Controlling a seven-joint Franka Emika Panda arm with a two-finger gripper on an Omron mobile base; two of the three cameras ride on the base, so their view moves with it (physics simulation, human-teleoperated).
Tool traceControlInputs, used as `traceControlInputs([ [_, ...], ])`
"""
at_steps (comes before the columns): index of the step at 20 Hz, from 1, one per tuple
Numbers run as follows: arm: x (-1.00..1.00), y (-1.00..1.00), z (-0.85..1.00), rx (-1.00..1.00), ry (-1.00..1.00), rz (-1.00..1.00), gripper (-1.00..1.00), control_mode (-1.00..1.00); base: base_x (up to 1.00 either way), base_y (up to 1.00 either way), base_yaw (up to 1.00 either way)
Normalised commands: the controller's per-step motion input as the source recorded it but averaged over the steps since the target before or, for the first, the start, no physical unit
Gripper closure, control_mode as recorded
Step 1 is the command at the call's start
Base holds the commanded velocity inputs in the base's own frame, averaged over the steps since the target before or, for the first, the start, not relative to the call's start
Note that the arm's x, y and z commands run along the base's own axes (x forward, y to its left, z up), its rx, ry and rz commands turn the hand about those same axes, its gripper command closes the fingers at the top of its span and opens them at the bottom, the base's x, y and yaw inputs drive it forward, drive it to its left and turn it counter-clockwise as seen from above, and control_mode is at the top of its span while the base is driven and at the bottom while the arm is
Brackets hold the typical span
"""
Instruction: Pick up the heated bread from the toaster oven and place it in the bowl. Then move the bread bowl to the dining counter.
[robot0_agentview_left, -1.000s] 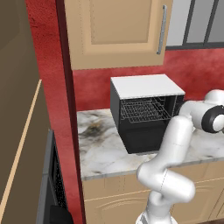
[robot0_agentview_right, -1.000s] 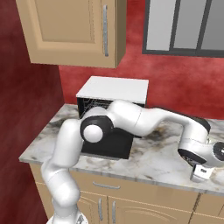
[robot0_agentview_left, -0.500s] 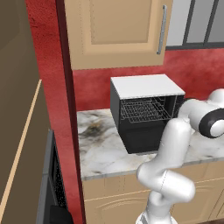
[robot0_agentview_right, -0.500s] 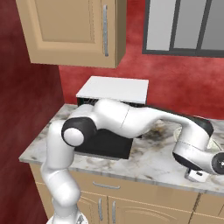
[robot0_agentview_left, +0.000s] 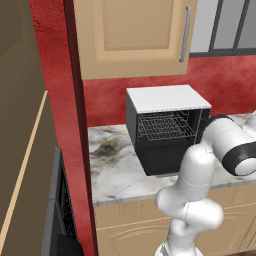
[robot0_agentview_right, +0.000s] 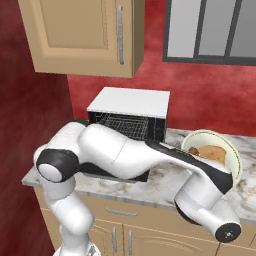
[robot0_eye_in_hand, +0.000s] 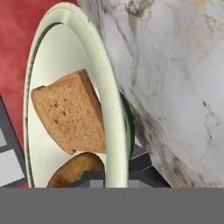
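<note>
Grey-white marble worktop with brownish veining, over tan cabinet drawers, against a red wall. Tan wall cupboard overhead, dark-framed window to its right. Toaster oven standing on the worktop, door dropped open, wire rack bare.

Bowl, pale cream-green, lifted off the worktop and tipped up on edge beside the toaster oven's right. Heated bread lying inside it, with a second rounded brown piece just below in the hand view. Gripper closed on the bowl's rim, one dark finger on either side of the wall.

Compared with half a second ago: bowl now raised and turned so its inside faces the right base camera, where before none of it showed past the forearm; elbow swung lower and nearer in both base views. Toaster oven and worktop unchanged.
</note>
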Motion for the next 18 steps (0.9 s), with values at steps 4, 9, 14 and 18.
traceControlInputs([
  [4,-0.42,0.78,0.84,0.0,-0.21,0.0,1.0,-1.0,0.0,0.0,0.0],
  [9,-0.28,0.98,0.68,0.0,-0.14,0.0,1.0,-1.0,0.0,0.0,0.0],
  [14,-0.04,1.0,0.38,-0.04,-0.04,0.03,1.0,-1.0,0.0,0.0,0.0],
  [18,0.04,1.0,0.21,-0.11,0.0,0.02,1.0,-1.0,0.0,0.0,0.0],
])
